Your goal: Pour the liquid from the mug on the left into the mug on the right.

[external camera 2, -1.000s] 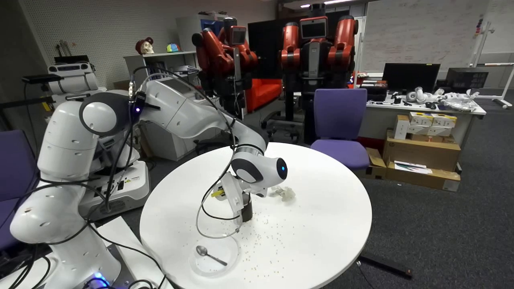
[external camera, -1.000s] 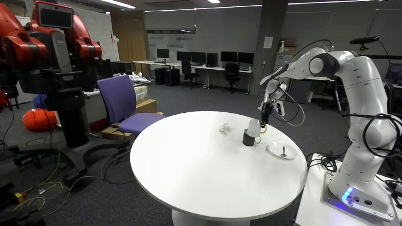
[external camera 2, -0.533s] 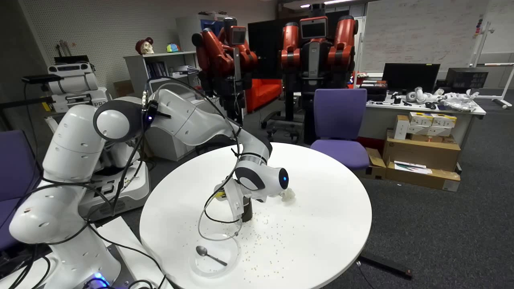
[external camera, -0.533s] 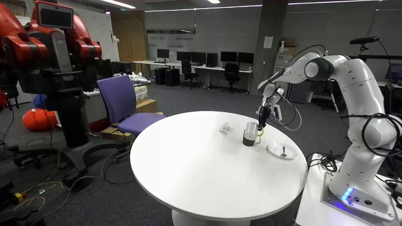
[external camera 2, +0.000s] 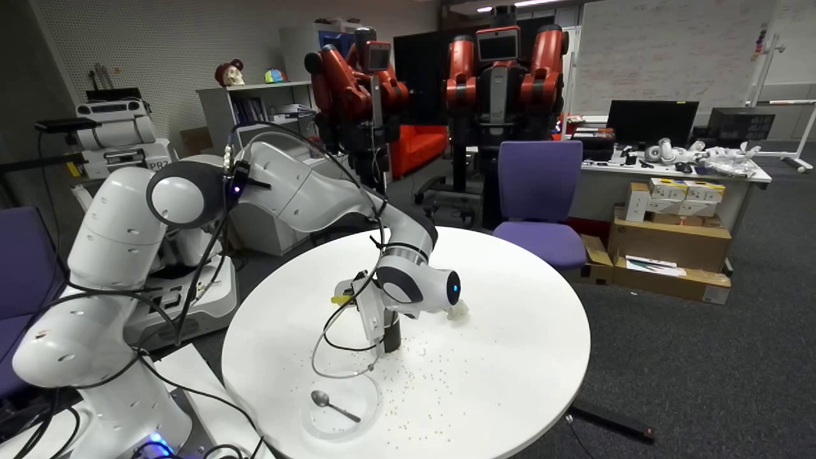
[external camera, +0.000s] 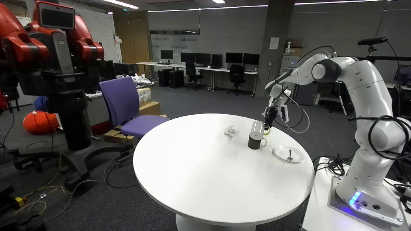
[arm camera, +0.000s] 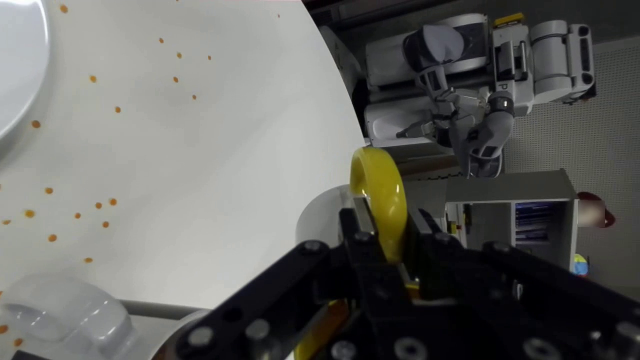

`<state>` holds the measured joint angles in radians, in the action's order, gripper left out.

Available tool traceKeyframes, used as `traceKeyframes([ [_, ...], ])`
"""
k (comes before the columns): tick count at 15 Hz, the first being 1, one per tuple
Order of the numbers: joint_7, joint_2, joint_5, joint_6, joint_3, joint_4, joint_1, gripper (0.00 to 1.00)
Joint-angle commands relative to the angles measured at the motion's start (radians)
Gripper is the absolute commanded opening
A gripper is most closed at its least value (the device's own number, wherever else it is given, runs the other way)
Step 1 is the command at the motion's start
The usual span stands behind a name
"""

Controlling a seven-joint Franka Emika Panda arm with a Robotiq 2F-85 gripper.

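Observation:
In an exterior view a white mug [external camera: 257, 127] hangs tilted, its lower end overlapping the top of a dark mug [external camera: 254, 144]; whether they touch I cannot tell. The dark mug stands upright on the table, its pale handle [arm camera: 70, 315] at lower left in the wrist view. My gripper [external camera: 267, 126] is shut on the white mug's yellow handle [arm camera: 384, 200], which sticks out between the fingers. From behind the hand, the yellow handle [external camera 2: 342, 299] shows while the white body is hidden. No liquid shows; small orange bits [arm camera: 117, 109] lie scattered on the table.
A white plate [external camera: 280, 150] with a spoon [external camera: 290, 156] lies near the dark mug, on the arm's side. Crumpled clear plastic [external camera: 229, 131] sits farther along the round white table [external camera: 205, 192]. A purple chair [external camera 2: 539, 242] stands at the table's edge.
The held white mug dipped half a second ago and has risen slightly since, ending a little left of its place one second ago in an exterior view. The arm's elbow has come down. Grip unchanged.

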<state>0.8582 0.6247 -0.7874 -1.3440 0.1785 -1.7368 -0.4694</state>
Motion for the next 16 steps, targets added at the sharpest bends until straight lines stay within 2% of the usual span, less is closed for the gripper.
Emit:
traceKeyframes([
  [1, -0.028, 0.02, -0.027, 0.119, 0.001, 0.062, -0.045, 0.05],
  [9, -0.079, 0.069, -0.105, 0.168, 0.008, 0.094, -0.08, 0.05],
  [16, -0.111, 0.117, -0.164, 0.175, -0.006, 0.13, -0.072, 0.05],
])
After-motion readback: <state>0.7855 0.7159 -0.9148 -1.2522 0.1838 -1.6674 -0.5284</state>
